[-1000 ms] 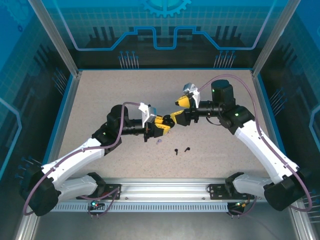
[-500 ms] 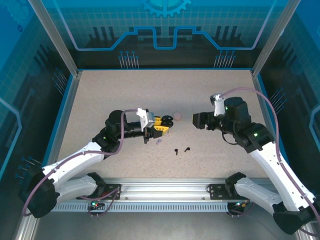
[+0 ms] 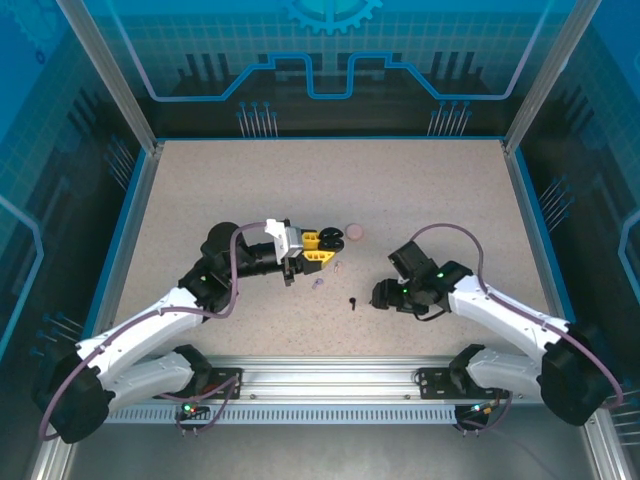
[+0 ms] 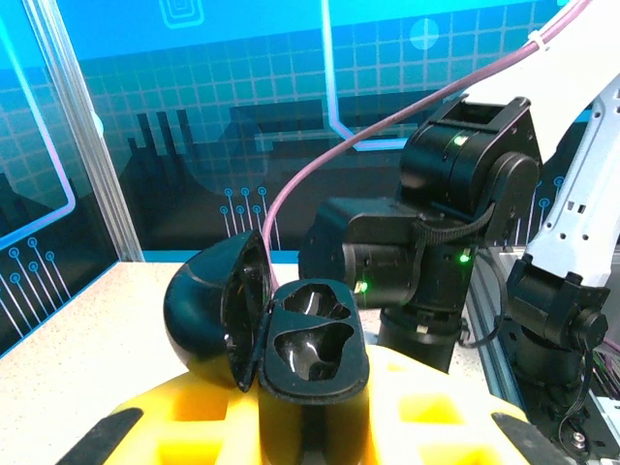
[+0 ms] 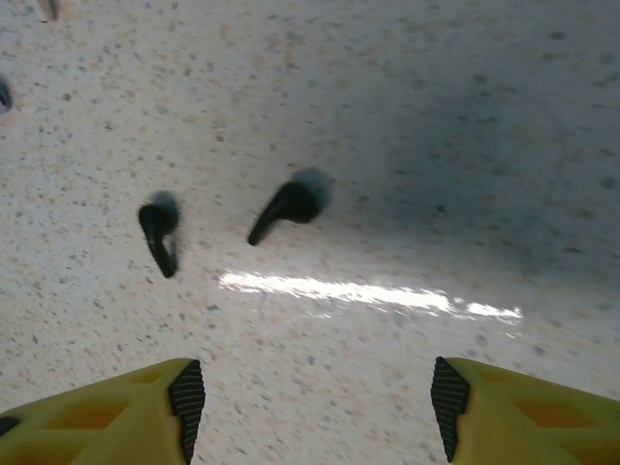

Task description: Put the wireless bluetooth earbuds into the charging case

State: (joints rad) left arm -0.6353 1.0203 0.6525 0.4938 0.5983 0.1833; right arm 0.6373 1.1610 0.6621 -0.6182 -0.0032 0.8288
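Spread wide and empty at the right gripper, hovering low over the speckled beige tabletop. Just ahead, at 12 and 11 o'clock: two tiny black stemmed plastic earbuds, lying flat, apart from each other. Clamped shut at the left gripper on the glossy black hinged charging case, lid open at 9 o'clock, both wells empty. Likely near weightless, hard, slick, prone to skitter; best to pinch across the round head, not the thin stem. Small lilac bud on the table at 6 o'clock of the case.

White-and-black arms carry lilac cables and yellow, seemingly black-padded pincer fingers.
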